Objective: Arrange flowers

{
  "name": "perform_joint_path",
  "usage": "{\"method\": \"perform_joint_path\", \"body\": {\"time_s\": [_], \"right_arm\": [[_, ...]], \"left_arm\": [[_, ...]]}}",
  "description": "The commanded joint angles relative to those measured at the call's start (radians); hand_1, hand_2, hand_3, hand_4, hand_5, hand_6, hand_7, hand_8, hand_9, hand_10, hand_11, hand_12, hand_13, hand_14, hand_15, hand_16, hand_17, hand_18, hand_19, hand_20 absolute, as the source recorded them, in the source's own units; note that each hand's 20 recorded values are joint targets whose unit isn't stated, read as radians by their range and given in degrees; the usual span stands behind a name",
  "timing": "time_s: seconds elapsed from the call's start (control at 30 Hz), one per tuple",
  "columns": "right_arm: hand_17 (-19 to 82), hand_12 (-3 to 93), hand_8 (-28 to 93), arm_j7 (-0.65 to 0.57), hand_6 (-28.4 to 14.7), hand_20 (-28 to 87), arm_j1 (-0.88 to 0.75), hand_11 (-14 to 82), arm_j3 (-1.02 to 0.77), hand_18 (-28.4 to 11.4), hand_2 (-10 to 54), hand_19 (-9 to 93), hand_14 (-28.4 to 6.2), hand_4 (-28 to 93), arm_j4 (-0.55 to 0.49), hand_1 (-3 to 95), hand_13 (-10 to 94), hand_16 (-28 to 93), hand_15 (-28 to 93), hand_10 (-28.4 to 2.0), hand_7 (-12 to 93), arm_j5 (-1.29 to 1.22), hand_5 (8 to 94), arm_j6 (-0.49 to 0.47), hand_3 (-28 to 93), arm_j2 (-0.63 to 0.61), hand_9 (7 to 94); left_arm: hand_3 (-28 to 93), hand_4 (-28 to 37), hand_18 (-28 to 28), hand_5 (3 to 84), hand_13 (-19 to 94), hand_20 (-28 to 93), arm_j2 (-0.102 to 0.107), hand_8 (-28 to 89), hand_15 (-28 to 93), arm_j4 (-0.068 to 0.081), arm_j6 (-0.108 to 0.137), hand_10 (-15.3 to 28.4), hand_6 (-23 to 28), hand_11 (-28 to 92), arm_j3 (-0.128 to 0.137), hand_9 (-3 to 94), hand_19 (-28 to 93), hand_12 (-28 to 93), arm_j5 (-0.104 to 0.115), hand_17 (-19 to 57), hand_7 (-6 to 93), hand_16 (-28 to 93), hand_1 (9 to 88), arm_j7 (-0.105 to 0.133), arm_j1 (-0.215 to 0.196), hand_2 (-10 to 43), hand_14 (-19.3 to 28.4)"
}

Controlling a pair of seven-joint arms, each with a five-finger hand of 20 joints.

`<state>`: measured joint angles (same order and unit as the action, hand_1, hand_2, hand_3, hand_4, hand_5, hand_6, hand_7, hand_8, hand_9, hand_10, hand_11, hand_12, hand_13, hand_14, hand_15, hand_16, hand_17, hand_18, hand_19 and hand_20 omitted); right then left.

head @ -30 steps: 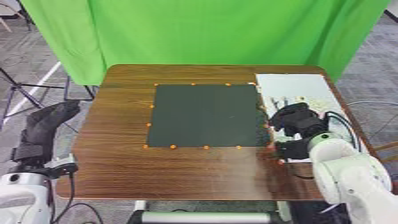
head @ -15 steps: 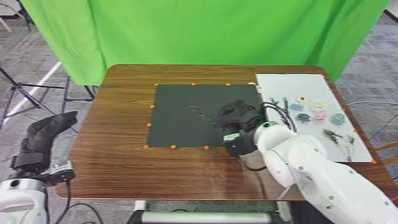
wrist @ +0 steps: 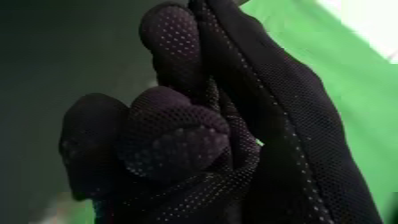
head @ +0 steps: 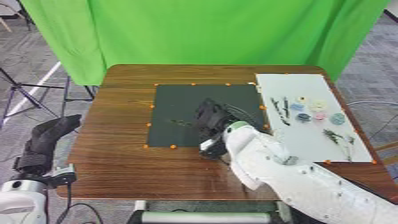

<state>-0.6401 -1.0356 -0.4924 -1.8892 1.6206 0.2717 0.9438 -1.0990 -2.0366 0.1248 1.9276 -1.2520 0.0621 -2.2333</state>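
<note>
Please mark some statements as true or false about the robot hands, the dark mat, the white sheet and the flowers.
1. The right robot hand is over the dark mat. True.
2. The white sheet lies left of the dark mat. False: it lies right of it.
3. Flower heads lie on the white sheet. True.
4. The left robot hand is above the flower heads. False: it is beyond the left edge of the table.
</note>
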Motion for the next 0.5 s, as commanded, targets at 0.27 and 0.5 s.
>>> {"method": "perform_joint_path", "body": {"time_s": [0.27, 0.5], "right_arm": [[75, 37.3, 12, -0.074, -8.0, 41, 0.095, 30.3, 0.022, -5.6, -9.5, 89, 0.0, 6, 0.104, 70.1, 94, 27, 61, -13.1, 42, -0.189, 71.4, -0.102, 47, 0.093, 91.6], [76, 35.6, 9, -0.110, -8.7, 40, 0.085, 31.9, -0.003, -5.0, -9.5, 89, 0.1, 8, 0.138, 69.9, 94, 25, 62, -13.4, 45, -0.321, 70.8, -0.051, 47, 0.116, 91.8]], "left_arm": [[59, -27.4, 8.6, 47.4, 29, 11, 0.012, -6, 14, -0.035, -0.042, 16.3, 6.9, 17, 0.014, 42.6, 10, 10, -0.007, 2.1, 12.2, -2, 23.2, -0.047, -0.022, 7.3, 17.1], [59, -26.9, 8.6, 47.2, 29, 11, 0.009, -6, 14, -0.042, -0.053, 16.3, 6.8, 17, 0.017, 41.9, 10, 10, -0.004, 1.9, 12.2, -2, 23.2, -0.060, -0.030, 7.1, 17.0]]}}
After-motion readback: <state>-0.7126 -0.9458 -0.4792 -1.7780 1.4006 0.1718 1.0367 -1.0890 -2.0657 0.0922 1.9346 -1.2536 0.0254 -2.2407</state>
